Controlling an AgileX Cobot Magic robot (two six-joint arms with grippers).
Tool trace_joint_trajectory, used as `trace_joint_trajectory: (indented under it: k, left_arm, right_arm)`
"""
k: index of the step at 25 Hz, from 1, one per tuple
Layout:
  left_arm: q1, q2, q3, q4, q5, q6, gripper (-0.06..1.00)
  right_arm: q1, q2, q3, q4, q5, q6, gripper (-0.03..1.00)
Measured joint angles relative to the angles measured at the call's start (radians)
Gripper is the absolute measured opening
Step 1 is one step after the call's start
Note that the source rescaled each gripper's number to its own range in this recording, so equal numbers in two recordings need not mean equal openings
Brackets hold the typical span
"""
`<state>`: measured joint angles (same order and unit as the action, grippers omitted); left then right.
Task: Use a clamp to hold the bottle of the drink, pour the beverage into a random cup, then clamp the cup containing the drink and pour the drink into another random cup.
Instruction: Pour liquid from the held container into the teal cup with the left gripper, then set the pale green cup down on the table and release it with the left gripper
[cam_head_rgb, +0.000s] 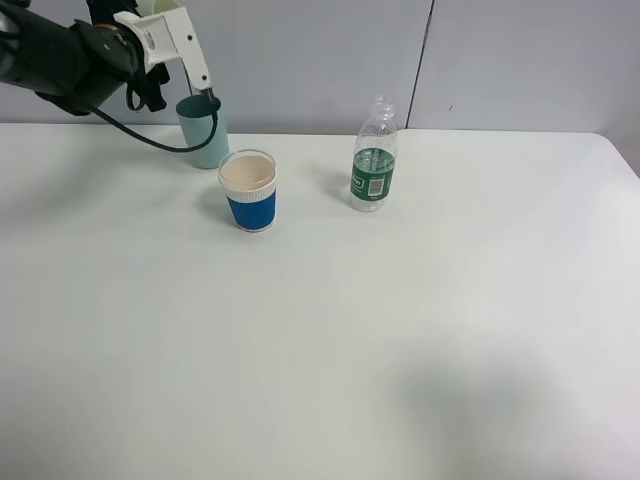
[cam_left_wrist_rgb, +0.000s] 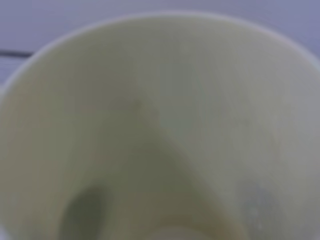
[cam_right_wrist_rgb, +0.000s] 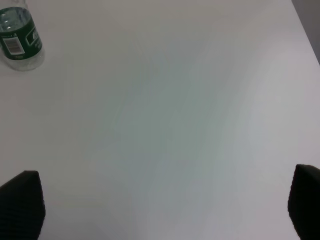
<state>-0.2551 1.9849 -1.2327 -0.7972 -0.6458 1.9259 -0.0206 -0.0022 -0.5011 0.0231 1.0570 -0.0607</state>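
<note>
Yellow-green cup (cam_left_wrist_rgb: 165, 125) clamped in left gripper | right gripper (cam_right_wrist_rgb: 162, 205) spread | bottle (cam_head_rgb: 374, 160) upright

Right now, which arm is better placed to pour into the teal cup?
Left. Its gripper holds the yellow-green cup raised just above the teal cup. The right gripper is open, holds nothing, and hangs over bare table near the bottle.

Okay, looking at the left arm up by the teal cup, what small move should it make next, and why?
Probably tip the pale yellow-green cup a little further over the teal cup. The left gripper holds it raised just above the teal cup, and the wrist view shows its inside with no liquid clearly visible, so the pour seems nearly done.
</note>
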Motion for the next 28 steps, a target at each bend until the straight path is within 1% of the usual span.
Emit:
trace_joint_trajectory:
  k: [5,7,9,12,16,20,23,25,27,28]
  left_arm:
    - [0.002,-0.113,0.092,0.028,0.111,-0.247,0.04]
    - [0.006,-0.157,0.128,0.047,0.158,-0.367,0.04]
    - [0.009,-0.205,0.164,0.075,0.202,-0.475,0.04]
    - [0.01,-0.269,0.225,0.146,0.261,-0.616,0.04]
    - [0.01,-0.351,0.308,0.221,0.311,-0.714,0.04]
    - [0.01,-0.431,0.397,0.243,0.322,-0.798,0.04]
    - [0.01,-0.486,0.469,0.261,0.331,-0.888,0.04]
    - [0.01,-0.519,0.512,0.316,0.335,-0.981,0.04]
    - [0.01,-0.557,0.554,0.411,0.342,-1.088,0.04]
    - [0.01,-0.572,0.576,0.479,0.342,-1.158,0.04]
  right_arm:
    - [0.0,0.0,0.0,0.0,0.0,0.0,0.94]
    - [0.0,0.0,0.0,0.0,0.0,0.0,0.94]
    - [0.0,0.0,0.0,0.0,0.0,0.0,0.94]
    - [0.0,0.0,0.0,0.0,0.0,0.0,0.94]
    - [0.0,0.0,0.0,0.0,0.0,0.0,0.94]
    - [0.0,0.0,0.0,0.0,0.0,0.0,0.94]
    - [0.0,0.0,0.0,0.0,0.0,0.0,0.94]
    - [0.0,0.0,0.0,0.0,0.0,0.0,0.94]
    - [0.0,0.0,0.0,0.0,0.0,0.0,0.94]
    - [0.0,0.0,0.0,0.0,0.0,0.0,0.94]
